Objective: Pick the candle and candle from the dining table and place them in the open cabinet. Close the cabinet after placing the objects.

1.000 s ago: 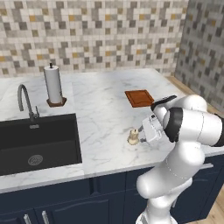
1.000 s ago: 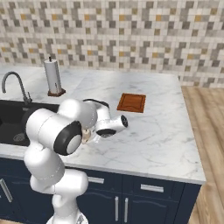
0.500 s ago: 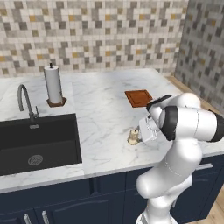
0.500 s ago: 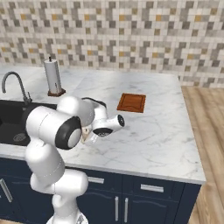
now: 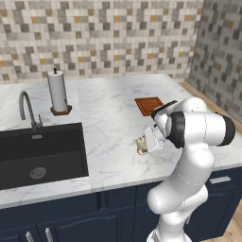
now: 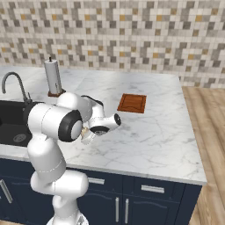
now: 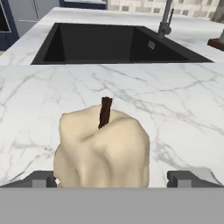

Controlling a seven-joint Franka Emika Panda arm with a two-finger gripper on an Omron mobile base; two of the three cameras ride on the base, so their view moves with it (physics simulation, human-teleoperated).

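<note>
Hand (image 7: 112, 178) has descended, fingers spread wide either side of the cream candle (image 7: 103, 146) on the desk (image 7: 183, 109), apparently ungripped; closure pending.

Even, bright rendered light with no glare; soft faint shadows lie on the tabletop (image 5: 108, 142), and every view stays sharp.

A pale cream candle (image 7: 101, 148) stands upright on the white, grey-veined marble surface (image 5: 113, 118), its lumpy wax top dipping around a short dark wick. From the left base view the candle (image 5: 141, 145) sits near the front edge, right of the sink and just beside the robot's wrist. In the right base view only a sliver of it (image 6: 84, 132) peeks out from behind the arm.
</note>
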